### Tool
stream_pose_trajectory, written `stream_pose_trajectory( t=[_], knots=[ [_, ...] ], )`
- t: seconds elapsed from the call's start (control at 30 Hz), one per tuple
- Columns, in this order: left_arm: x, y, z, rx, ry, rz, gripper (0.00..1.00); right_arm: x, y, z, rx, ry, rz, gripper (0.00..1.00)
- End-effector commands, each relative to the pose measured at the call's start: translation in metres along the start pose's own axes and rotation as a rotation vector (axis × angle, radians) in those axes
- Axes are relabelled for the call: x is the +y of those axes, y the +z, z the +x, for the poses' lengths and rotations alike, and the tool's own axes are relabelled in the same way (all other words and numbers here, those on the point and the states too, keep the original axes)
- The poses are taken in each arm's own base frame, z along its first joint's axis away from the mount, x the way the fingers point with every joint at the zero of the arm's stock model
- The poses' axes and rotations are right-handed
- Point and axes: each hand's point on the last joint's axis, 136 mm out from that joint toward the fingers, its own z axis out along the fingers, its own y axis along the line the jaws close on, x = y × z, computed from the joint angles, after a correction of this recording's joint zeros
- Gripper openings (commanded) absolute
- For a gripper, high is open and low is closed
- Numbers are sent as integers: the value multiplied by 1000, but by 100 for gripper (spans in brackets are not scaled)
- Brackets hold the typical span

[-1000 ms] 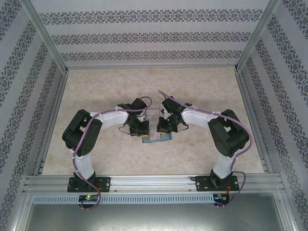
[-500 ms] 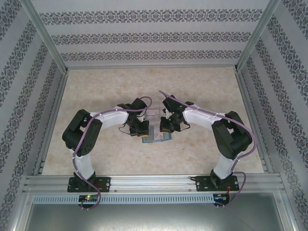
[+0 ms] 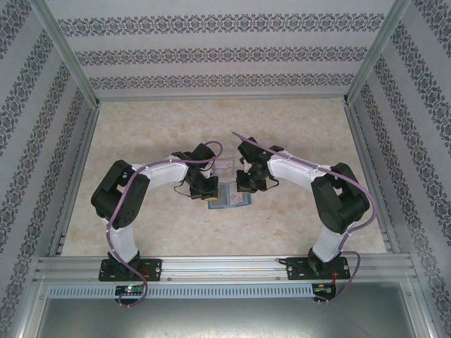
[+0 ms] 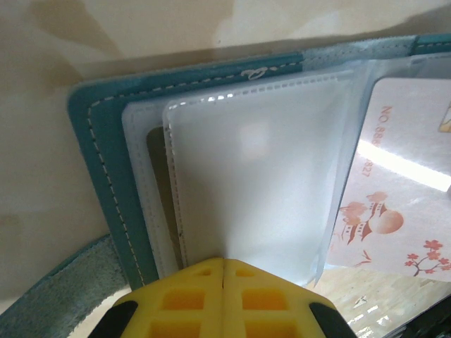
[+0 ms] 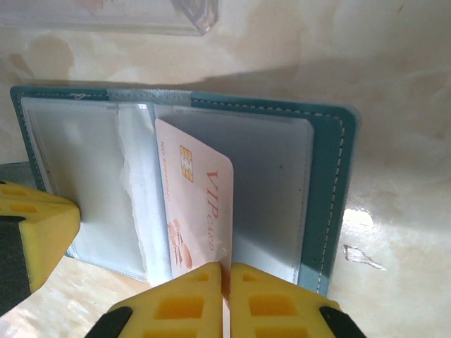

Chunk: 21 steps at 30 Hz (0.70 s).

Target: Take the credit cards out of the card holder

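The teal card holder (image 3: 232,198) lies open on the table between both grippers. In the left wrist view my left gripper (image 4: 224,262) is shut on one of the clear inner sleeves (image 4: 261,176), pinning it beside the teal cover (image 4: 91,162). A pale pink credit card (image 4: 402,211) shows to the right of that sleeve. In the right wrist view my right gripper (image 5: 227,267) is shut on the near edge of this pink card (image 5: 197,204), which is printed "VIP card". The card stands tilted up, partly out of its pocket, over the holder's right half (image 5: 328,190).
A clear plastic tray (image 3: 225,167) sits just beyond the holder, its corner at the top of the right wrist view (image 5: 141,17). The left gripper's yellow finger (image 5: 35,232) is close at the left. Marbled table (image 3: 141,134) lies all round, with patterned walls at the sides.
The right gripper has shifted slightly to the right, still holding the pink card. The left arm has not moved.
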Motion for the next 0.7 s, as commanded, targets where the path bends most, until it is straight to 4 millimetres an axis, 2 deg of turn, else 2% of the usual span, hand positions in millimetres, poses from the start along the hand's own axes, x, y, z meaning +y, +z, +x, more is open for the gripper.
stream_pose_trajectory(
  t=[0.0,0.37,0.67],
  knots=[
    [30,14,15,57,-21,-129,0,-2,-9,-2,-22,-34,51,9],
    [29,14,15,56,-19,-127,0,21,-1,0,-1,-27,-46,11],
    [30,15,15,56,-20,-127,0,33,2,6,19,-14,-96,19]
  ],
)
